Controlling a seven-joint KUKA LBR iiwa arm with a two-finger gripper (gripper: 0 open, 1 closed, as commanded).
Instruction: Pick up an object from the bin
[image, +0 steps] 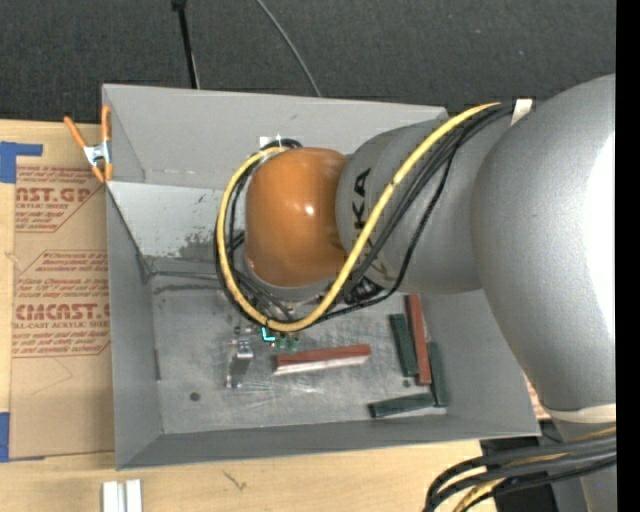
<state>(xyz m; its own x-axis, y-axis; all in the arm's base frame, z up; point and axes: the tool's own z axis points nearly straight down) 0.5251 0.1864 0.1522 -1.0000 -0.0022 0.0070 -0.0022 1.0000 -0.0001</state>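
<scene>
Grey arm (540, 230) reaching in from the right, orange cover (290, 215) at its wrist. Grey metal bin (130, 300). Green and red bars (412, 348) side by side, floor right; dark green bar (405, 406) near them. Red-and-white stick (322, 359) mid-floor, just right of the hand (240, 365); hand low over the floor, apart or together cannot be told.

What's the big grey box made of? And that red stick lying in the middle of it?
The bin looks like metal: flat grey sheets, dull, with scratches and scuffs on its floor. The red stick looks smooth with a pale edge, maybe plastic or painted wood; I can't tell which.
</scene>
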